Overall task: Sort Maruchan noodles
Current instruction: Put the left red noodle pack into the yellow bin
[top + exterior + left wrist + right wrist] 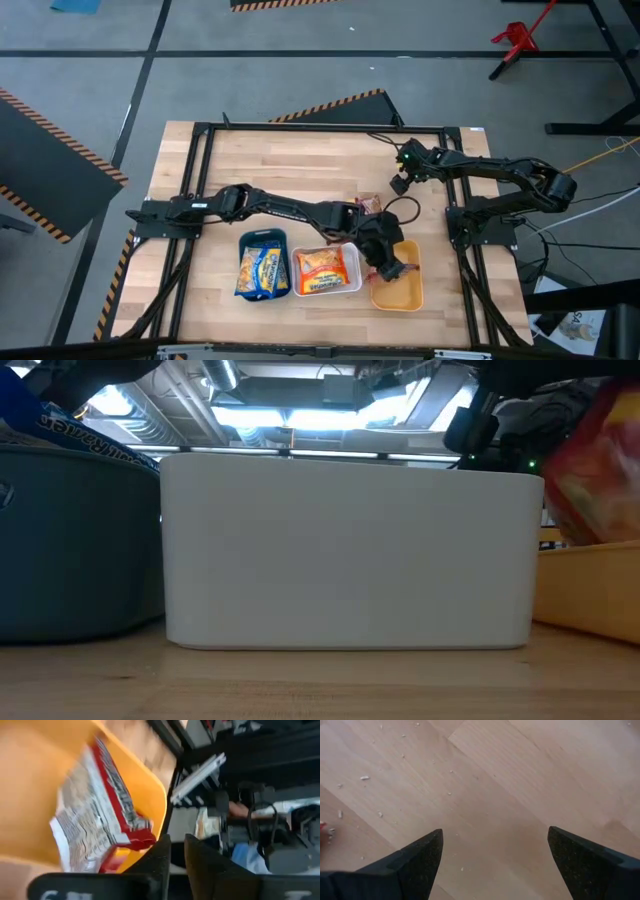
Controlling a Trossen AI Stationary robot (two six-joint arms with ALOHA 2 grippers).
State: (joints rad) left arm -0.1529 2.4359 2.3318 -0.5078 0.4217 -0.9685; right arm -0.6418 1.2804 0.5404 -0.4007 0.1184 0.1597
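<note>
The left arm stretches across the wooden table (pixel 300 170) from its left edge, bent down at the wrist so that the left gripper (pixel 392 268) hangs over the orange tray (pixel 408 292) at the front right. Its jaws stand only slightly apart, with a narrow gap between the two dark fingers (pixel 159 856); a red noodle packet (pixel 97 815) is tilted in the air above the tray just beside the fingertips, and whether they touch it cannot be told. The right arm waits folded near the table's back right corner, the right gripper (pixel 492 860) pointing down at bare wood strewn with small crumbs, its jaws wide apart and holding nothing. Three trays sit in a row along the front: a teal tray (pixel 278 238) with blue noodle packets (pixel 260 272), a white tray (pixel 352 285) with an orange noodle packet (pixel 320 270), then the orange one. Another packet (pixel 370 204) lies on the table behind the trays. Around the table is grey floor with striped hazard tape.
</note>
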